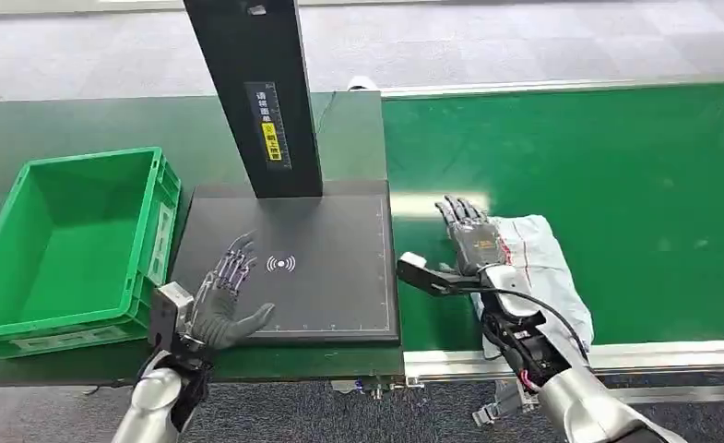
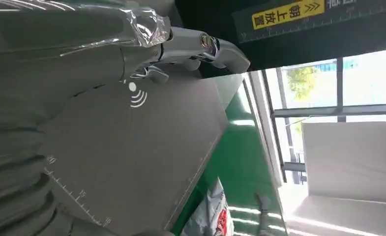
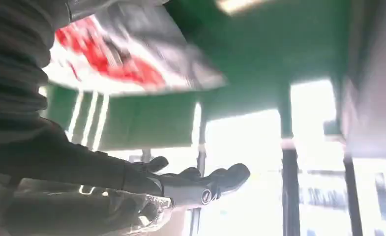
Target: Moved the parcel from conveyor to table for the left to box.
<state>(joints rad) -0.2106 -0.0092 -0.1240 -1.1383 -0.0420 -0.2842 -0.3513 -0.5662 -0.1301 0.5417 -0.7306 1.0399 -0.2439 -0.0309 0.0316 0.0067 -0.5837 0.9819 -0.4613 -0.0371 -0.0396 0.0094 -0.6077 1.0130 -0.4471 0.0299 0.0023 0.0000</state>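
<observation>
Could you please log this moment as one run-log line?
white plastic parcel: on green conveyor | right hand: open above it | left hand: open over dark scanner pad

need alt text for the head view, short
The robot's right hand reaches open over a white parcel on the green conveyor. Its left hand hovers open over a dark scanner pad, with an empty green crate beside it.
</observation>
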